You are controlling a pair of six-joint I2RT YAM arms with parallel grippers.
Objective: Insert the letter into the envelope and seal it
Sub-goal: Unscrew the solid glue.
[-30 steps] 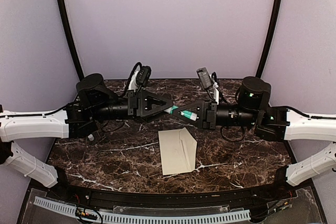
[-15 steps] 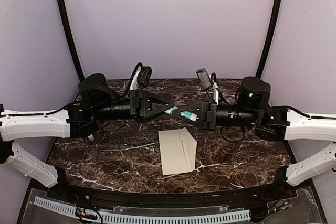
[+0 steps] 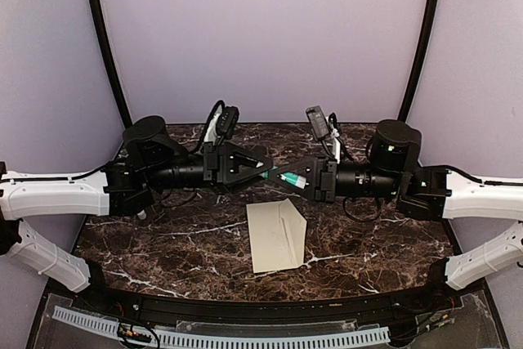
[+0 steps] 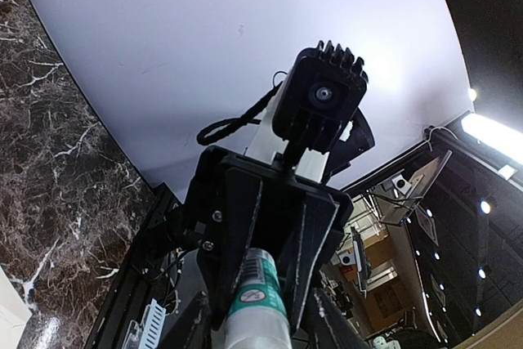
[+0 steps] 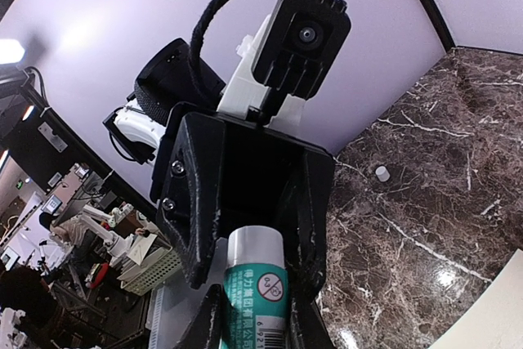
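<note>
Letter prob. already inside, can't confirm from top cam: only envelope (image 3: pixel 276 234) seen, flat mid-table (image 3: pixel 163 243), flap not visibly sealed. Right gripper (image 3: pixel 290 174) clamped on glue stick (image 5: pixel 255 279), held mid-air behind envelope. Left gripper (image 3: pixel 265 168) around stick's tip, jaws partway, grip unclear. Remaining: glue flap, fold, press.

left claw (image 3: pixel 263 169) facing right claw (image 3: pixel 288 175), tips nearly meeting, both aloft

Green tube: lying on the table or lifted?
Lifted: the green tube spans level between the left tool and right tool, above the table.
</note>
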